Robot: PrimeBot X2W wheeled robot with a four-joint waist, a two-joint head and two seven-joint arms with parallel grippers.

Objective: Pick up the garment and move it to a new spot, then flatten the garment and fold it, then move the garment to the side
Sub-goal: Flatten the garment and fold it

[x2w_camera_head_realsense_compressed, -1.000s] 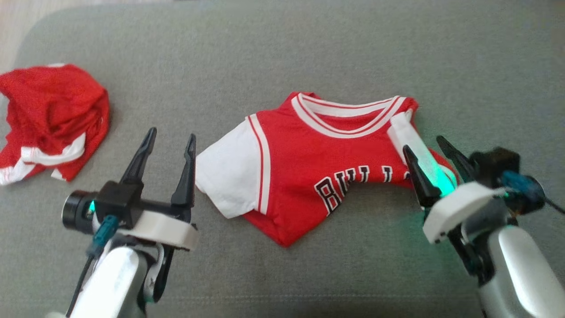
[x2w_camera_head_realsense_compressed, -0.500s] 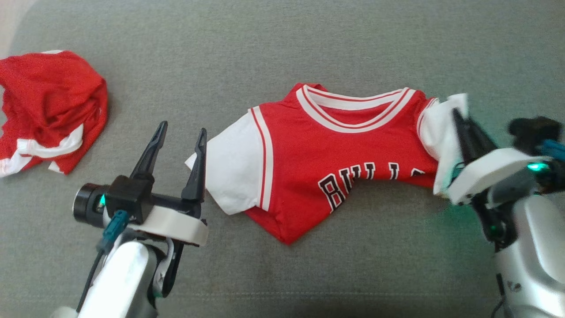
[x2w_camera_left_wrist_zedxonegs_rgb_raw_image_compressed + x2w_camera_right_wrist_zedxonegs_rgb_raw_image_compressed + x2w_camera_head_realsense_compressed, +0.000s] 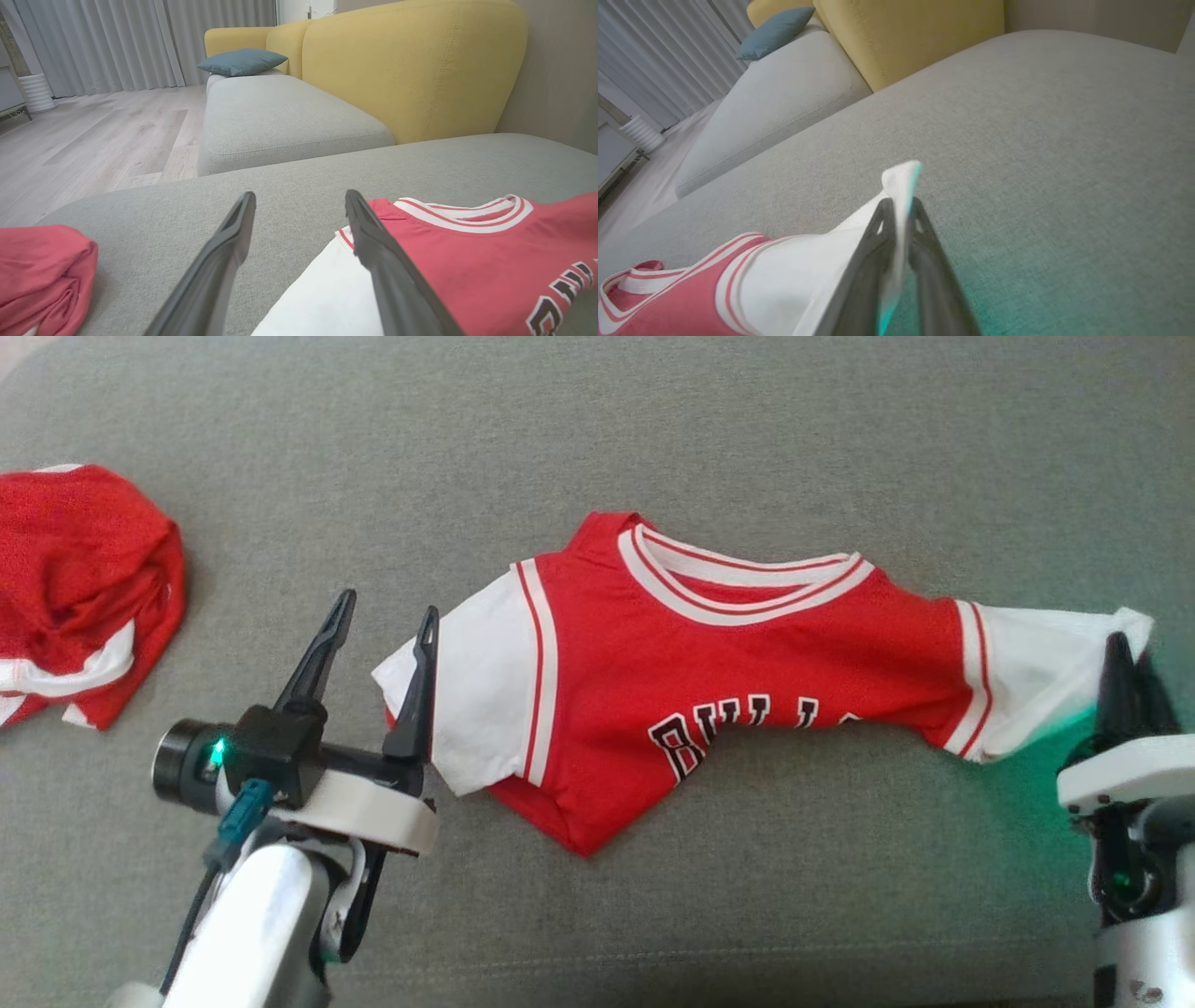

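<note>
Presently on the grey woven sofa seat:

- One red basketball jersey with white short sleeves and a striped white collar. It lies front up at mid-seat with the collar away from the robot. The lower part is tucked under, so the dark chest lettering is cut off at the fold.
- Left fingers: spread wide, holding nothing. The inner one crosses the edge of the jersey's left sleeve and the outer one stands over bare upholstery. The left wrist view gives the same layout, and contact with the cloth cannot be told.
- Right fingers: pressed together on the tip of the right sleeve, which is stretched out sideways. In the right wrist view a small white flap stands up past the fingertips.
- One crumpled red cloth with white trim, at the seat's far left, well apart from the jersey.
- Background: yellow upholstered backrest and blue-grey cushion.
</note>
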